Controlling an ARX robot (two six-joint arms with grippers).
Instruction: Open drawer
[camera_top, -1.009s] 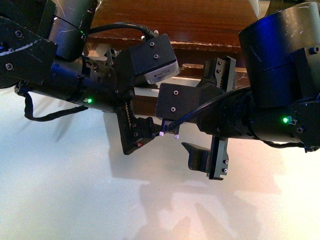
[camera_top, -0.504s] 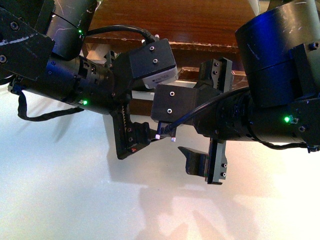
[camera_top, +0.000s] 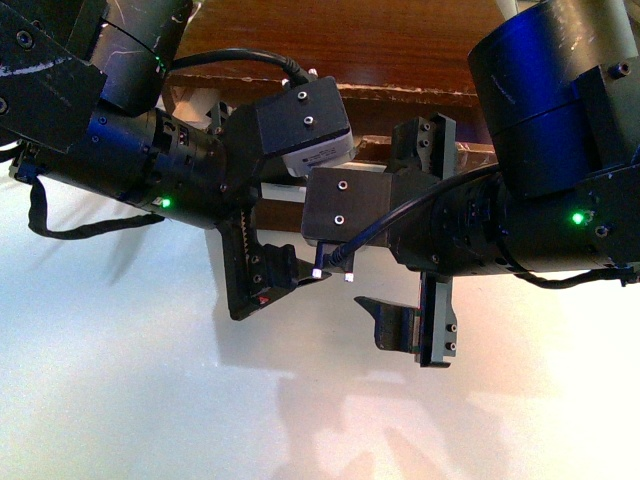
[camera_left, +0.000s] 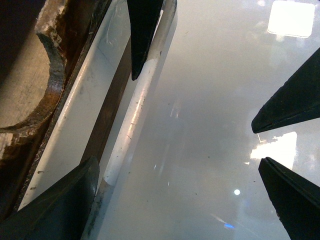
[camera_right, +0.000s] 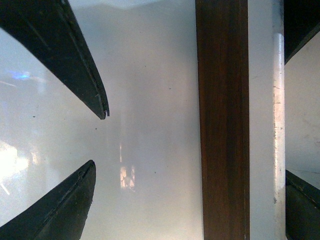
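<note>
Left claw (camera_top: 265, 190) spread wide, empty | right claw (camera_top: 385, 215) spread wide, empty | white bar handle (camera_left: 137, 107) of scuffed drawer (camera_left: 50, 65) close by fingertips

A glossy white surface (camera_left: 200, 165) lies beneath the left end effector (camera_left: 185, 130), with bright light reflections (camera_left: 291, 17) on it.
</note>
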